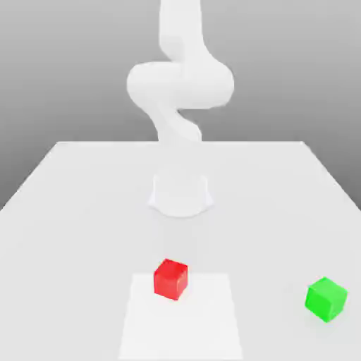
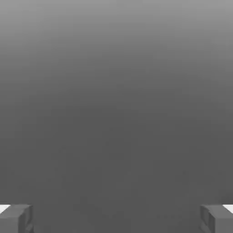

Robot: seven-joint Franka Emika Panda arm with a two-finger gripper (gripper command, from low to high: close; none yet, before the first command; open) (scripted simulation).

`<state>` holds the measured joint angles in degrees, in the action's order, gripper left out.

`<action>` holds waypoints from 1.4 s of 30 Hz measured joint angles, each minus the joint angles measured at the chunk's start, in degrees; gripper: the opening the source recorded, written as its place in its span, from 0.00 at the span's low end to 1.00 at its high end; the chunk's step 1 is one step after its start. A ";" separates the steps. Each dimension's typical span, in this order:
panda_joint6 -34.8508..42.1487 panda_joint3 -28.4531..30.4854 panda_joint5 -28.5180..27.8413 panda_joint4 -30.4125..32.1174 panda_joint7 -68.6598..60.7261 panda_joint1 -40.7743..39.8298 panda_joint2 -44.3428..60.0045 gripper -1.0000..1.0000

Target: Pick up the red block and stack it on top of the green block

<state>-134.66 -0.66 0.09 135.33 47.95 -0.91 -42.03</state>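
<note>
On the white table (image 1: 77,204) in the exterior view: red block (image 1: 171,278) near the front edge, about midway between the left and right edges as that view shows them, resting flat with one corner turned toward the camera. Sits at the top edge of a paler square patch (image 1: 182,317) on the table surface, partly over its border. Green block (image 1: 326,299) also near the front edge, well apart from the red one, close to the front corner on the exterior view's right, likewise turned corner-on. Both blocks lying bare on the table, touching nothing else. Behind them, toward the middle of the table, white robot arm (image 1: 180,84) rising from its round base (image 1: 180,194), bent and blurred pale against the grey backdrop, well back from both blocks.

From the hand view: pincer (image 2: 116,218) released, jaws standing wide apart, one grey fingertip (image 2: 16,218) at either side of the frame with nothing between them. Beyond the fingertips, plain grey ground, lighter farther off. No block within the open gap.
</note>
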 joint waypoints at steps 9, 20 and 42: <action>-12.21 -2.62 0.39 14.78 9.12 -3.70 16.64 0.50; -31.78 -3.50 0.03 29.70 20.01 -6.39 43.04 0.50; -24.82 -5.04 -0.34 26.72 21.27 1.04 39.59 0.00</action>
<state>-159.47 -5.70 -0.24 162.04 69.22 0.13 -2.44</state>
